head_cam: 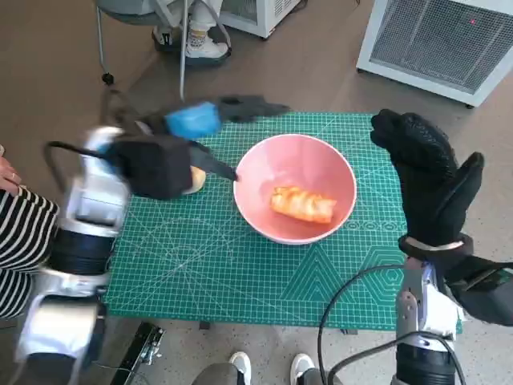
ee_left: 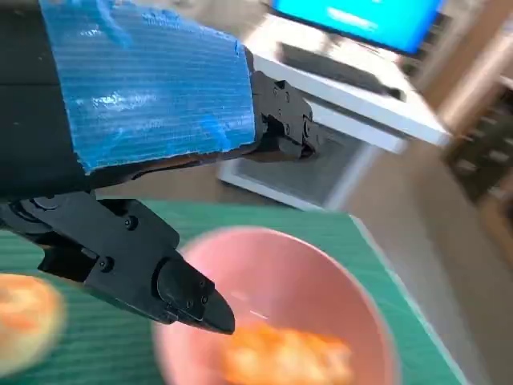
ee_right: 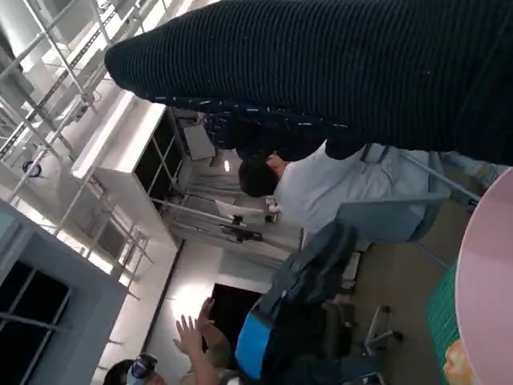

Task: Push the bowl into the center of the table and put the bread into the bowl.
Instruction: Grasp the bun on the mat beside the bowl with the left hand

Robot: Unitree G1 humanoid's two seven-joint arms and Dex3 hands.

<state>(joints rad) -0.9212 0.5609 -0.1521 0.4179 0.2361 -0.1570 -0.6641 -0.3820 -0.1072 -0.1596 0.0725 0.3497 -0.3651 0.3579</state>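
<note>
The golden-brown piece of bread (head_cam: 302, 204) is down in the pink round bowl (head_cam: 337, 172), lying on the bowl's floor with its long axis running across the table, tipped a little toward the robot at its right end, and the bowl sits about mid-mat on the green gridded cutting mat (head_cam: 240, 265). So, judging from how things lie, the job looks only part done, and what counts now is getting the left hand to the bread still on the mat without nudging the bowl. The left hand (head_cam: 172, 152), black with blue tape, is the nearer one: it hovers just beside the bowl's left rim, fingers apart and holding nothing, one dark fingertip (ee_left: 210, 314) reaching right up to the rim in the left wrist view; whether it touches I cannot tell, as the picture is blurred. The bowl lies to that hand's right, so keeping to the left looks the safe line. Tucked under that hand sits a second pale, roundish bread-like piece (head_cam: 195, 180) on the mat, just outside the bowl. The right hand (head_cam: 429, 176), in the black knitted glove, stands raised and spread off the bowl's right side, apart from it and empty. Beyond the table stand a white grilled appliance (head_cam: 445, 40) and a person's feet (head_cam: 196, 42); a striped sleeve (head_cam: 20, 241) shows at the left edge.
</note>
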